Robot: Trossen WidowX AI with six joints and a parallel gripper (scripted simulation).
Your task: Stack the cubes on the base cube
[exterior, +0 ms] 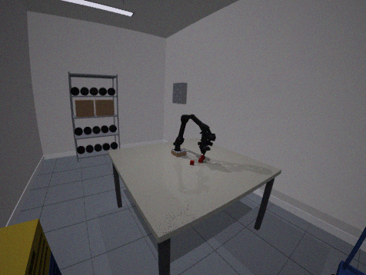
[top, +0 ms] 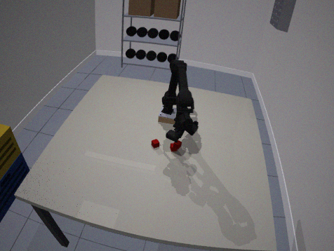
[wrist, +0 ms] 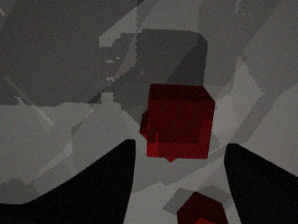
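On the worktop (top: pixel 123 189) (exterior: pixel 165 200), seen from above, one loose red cube (top: pixel 155 143) (exterior: pixel 191 163) (wrist: pixel 201 207) sits apart from a close pair: the base cube (top: pixel 173 147) (exterior: pixel 201 160) (wrist: pixel 144 126) and, seemingly on it, the other red cube (top: pixel 178 143) (exterior: pixel 202 157) (wrist: pixel 180 120). My end effector (top: pixel 176 139) (exterior: pixel 204 154) (wrist: pixel 180 149) hides part of their surroundings. In the exterior view the height shows better: the upper cube rides offset on its support, presumably to leave the opposite corner for its partner, and my fingers come down just over it. Only the wrist view shows my grip, parted moderately, with daylight on both sides of the upper cube; I hold nothing. It also shows the base cube's corners peeping out, turned relative to the cube above. Whether that cube's center lies over the base, I cannot tell. I judge the first placement released; withdrawing straight would avoid nudging it before I fetch the remaining cube.
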